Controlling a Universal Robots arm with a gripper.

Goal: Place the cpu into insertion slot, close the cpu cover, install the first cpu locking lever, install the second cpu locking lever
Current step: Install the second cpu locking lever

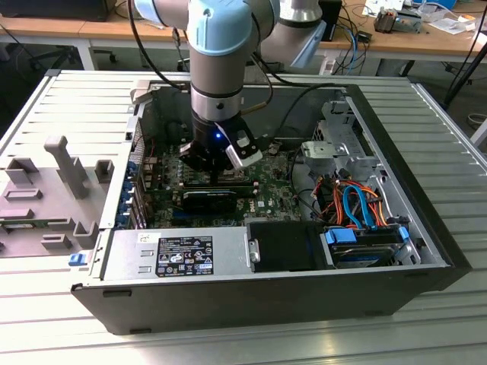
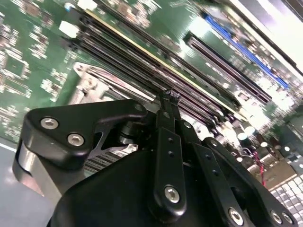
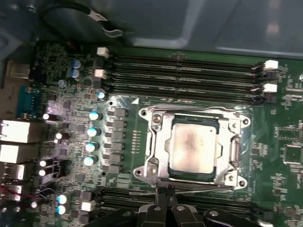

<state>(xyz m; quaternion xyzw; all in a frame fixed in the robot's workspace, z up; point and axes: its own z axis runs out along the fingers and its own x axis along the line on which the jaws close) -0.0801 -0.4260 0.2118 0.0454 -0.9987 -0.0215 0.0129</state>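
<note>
Cpu seated in insertion slot, cpu cover down around it, just ahead of pincer; pincer fingers pinched together, holding nothing, near locking lever.

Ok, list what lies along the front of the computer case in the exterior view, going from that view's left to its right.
Blue clip → grey box with the black label → black open bay → blue-tabbed drive carrier.
</note>
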